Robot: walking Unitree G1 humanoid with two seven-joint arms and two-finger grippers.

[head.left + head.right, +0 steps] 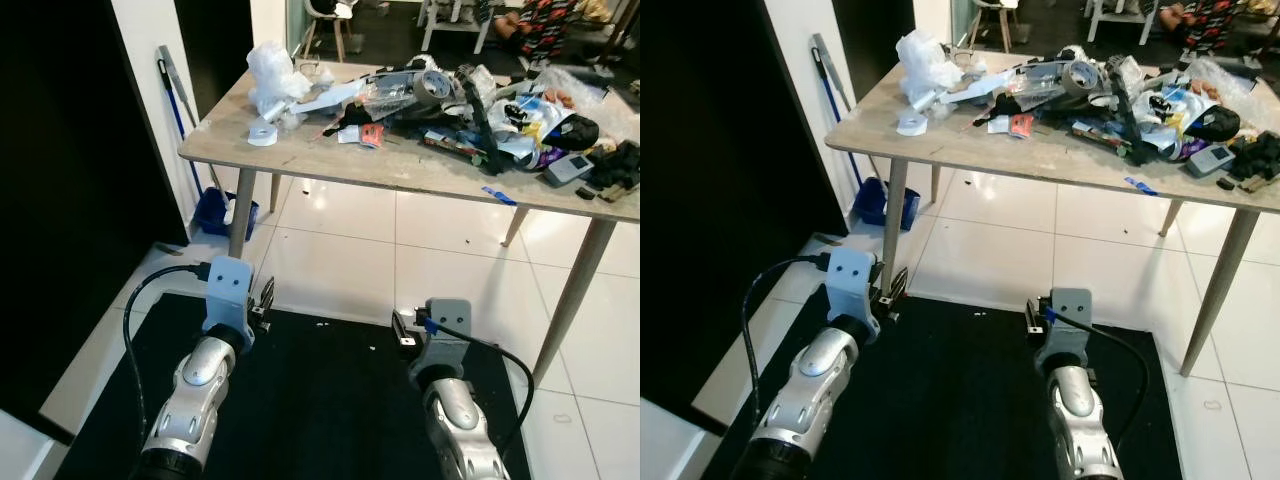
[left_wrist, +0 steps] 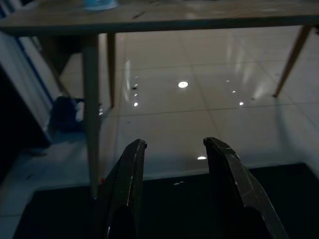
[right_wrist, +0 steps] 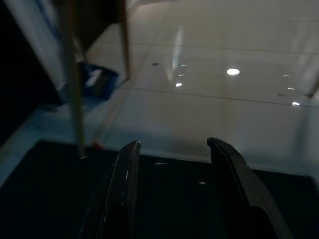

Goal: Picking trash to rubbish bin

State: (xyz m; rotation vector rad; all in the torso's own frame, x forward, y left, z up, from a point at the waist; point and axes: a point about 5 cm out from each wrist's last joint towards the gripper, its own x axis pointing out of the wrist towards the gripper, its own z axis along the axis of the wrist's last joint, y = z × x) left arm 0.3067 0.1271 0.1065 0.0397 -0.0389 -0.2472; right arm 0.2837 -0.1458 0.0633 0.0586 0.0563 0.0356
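A heap of trash point(image 1: 470, 100) covers the far right of a wooden table point(image 1: 400, 170): wrappers, cables, a tape roll and plastic packs. A crumpled white plastic bag point(image 1: 272, 72) and a white tape ring point(image 1: 263, 131) lie at the table's left end. Near the front edge lies a blue scrap point(image 1: 498, 195). Both arms are held low over a black mat, short of the table. My left gripper point(image 2: 174, 149) is open and holds nothing. My right gripper point(image 3: 172, 149) is open too, with only floor between its fingers.
A black mat point(image 1: 320, 400) lies under the arms on white tiles. A blue dustpan point(image 1: 222, 212) and a broom handle point(image 1: 180, 100) lean against the left wall. Table legs point(image 1: 242, 205) stand ahead left and right. A chair point(image 1: 330, 15) stands behind the table.
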